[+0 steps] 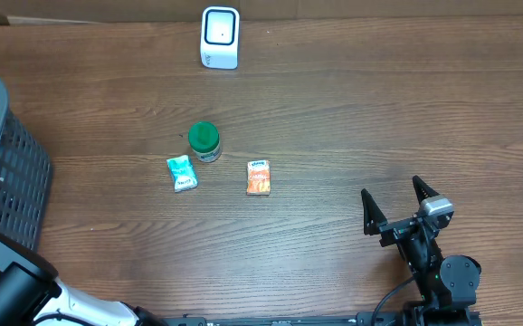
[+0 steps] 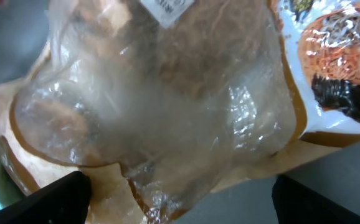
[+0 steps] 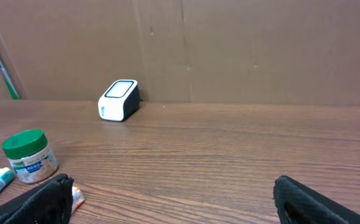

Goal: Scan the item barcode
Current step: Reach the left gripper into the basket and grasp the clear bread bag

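Above table (image 1: 334,109), right fingers (image 1: 368,214) apart

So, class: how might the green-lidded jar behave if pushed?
The green-lidded jar stands upright and squat, so it probably slides rather than tips. Knocked over, its round body would likely roll. It looks rigid, not floppy.

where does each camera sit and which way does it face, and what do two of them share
Overhead: above the table, looking straight down; shows the open right gripper and the left arm.
Left wrist: on the left gripper, close against a clear bag; dark fingers at the bottom corners.
Right wrist: low over the table, facing the cardboard wall; fingers at the bottom corners.
Shared: overhead and right wrist both show the scanner and green-lidded jar.
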